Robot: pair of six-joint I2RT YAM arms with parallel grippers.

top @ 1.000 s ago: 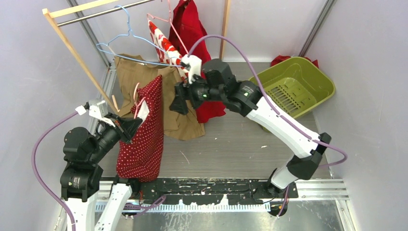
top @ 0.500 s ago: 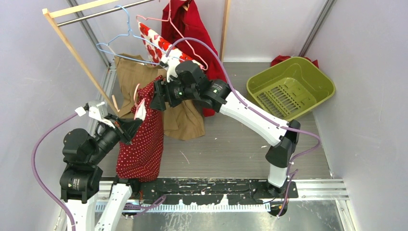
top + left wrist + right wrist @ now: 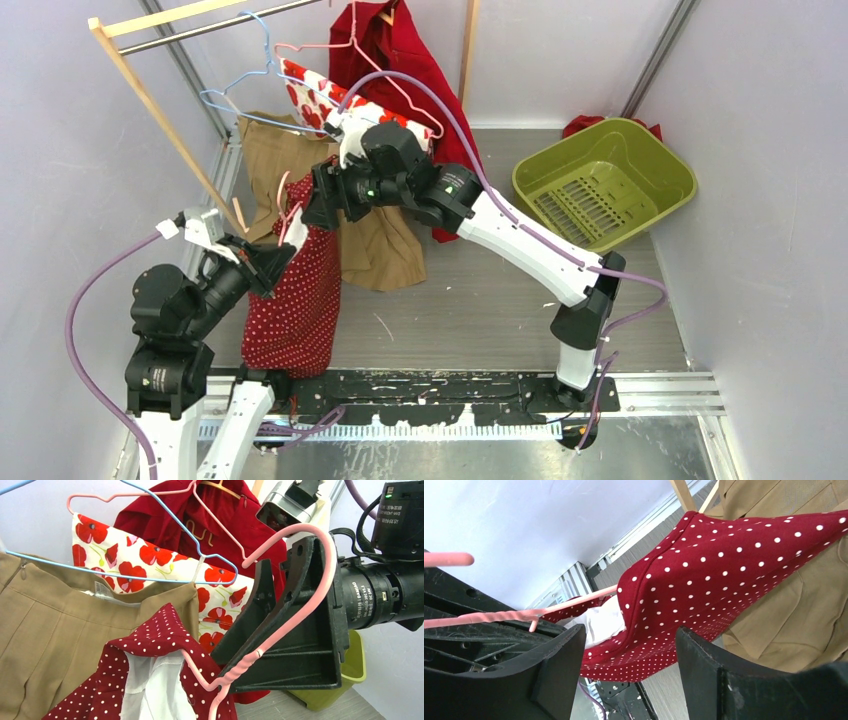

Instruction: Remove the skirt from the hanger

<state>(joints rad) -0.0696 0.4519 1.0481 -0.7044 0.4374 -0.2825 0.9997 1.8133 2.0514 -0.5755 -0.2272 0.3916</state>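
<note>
Over the preceding second the right gripper [image 3: 322, 203] swung leftward from the other hanging garments to the waistband of the red polka-dot skirt [image 3: 295, 300]. Its jaws stood apart, slightly narrower than before, on either side of the fabric edge. The left gripper [image 3: 268, 262] was clamped tight, apparently on the pink hanger [image 3: 239, 667], which still carried the skirt. The likely next step was to pinch the waistband and draw it off.

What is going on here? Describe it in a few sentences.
The left gripper is shut on the pink hanger, holding up the red polka-dot skirt that hangs from it. The right gripper, jaws open, is at the skirt's top edge but has not closed on the fabric. The skirt is still on the hanger, so the removal is not yet done.
</note>
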